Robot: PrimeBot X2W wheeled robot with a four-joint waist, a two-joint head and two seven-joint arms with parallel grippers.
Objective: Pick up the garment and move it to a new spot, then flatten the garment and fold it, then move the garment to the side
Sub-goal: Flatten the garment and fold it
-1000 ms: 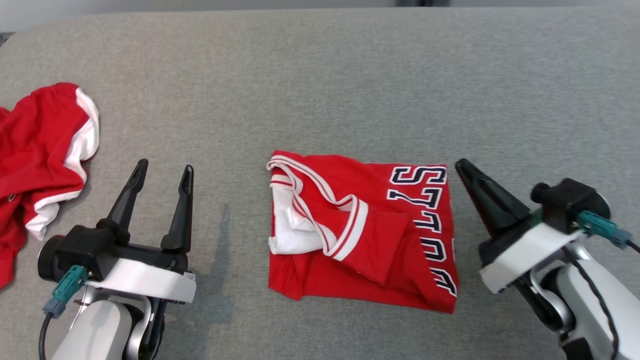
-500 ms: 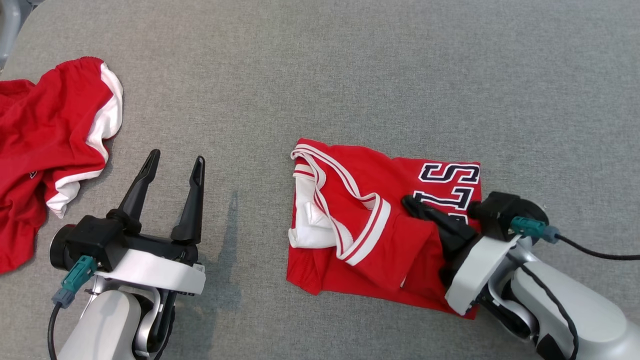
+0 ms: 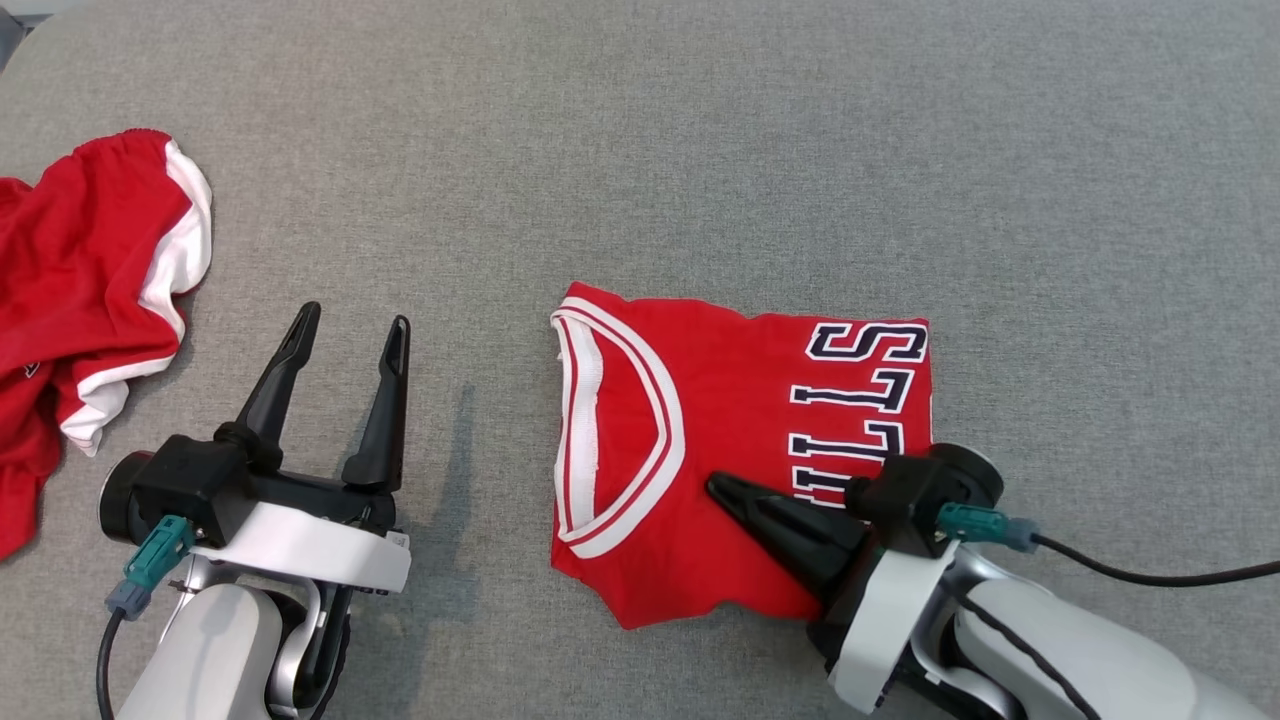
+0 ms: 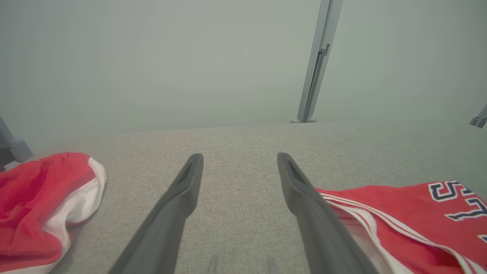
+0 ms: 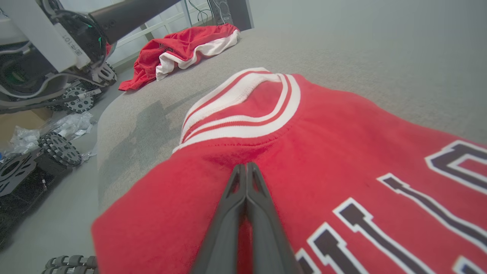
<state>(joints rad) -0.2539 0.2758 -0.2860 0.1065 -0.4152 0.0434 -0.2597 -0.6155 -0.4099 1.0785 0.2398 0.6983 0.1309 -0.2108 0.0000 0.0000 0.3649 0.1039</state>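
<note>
The garment (image 3: 740, 420) is a red jersey with white-striped collar and dark lettering, lying folded and flat in the middle of the grey surface (image 3: 700, 150). My right gripper (image 3: 715, 484) is shut, its tip lying on the jersey's lower middle and pointing left. In the right wrist view the closed fingers (image 5: 243, 166) rest on the red cloth (image 5: 323, 125) just short of the collar, with no fabric pinched. My left gripper (image 3: 355, 318) stands open and empty to the left of the jersey. In the left wrist view its fingers (image 4: 239, 156) hover over bare surface, with the jersey (image 4: 399, 213) at lower right.
A second red and white garment (image 3: 80, 290) lies crumpled at the far left edge, also seen from the left wrist (image 4: 38, 190) and the right wrist (image 5: 182, 49). Beyond the surface's edge, wheels and clutter (image 5: 57, 148) sit on the floor. A metal post (image 4: 315, 61) stands behind.
My right gripper swept left across the jersey, staying shut. The turned-over flap and white inner side are gone and the jersey lies flat. The head camera shifted; the left gripper stayed open.
</note>
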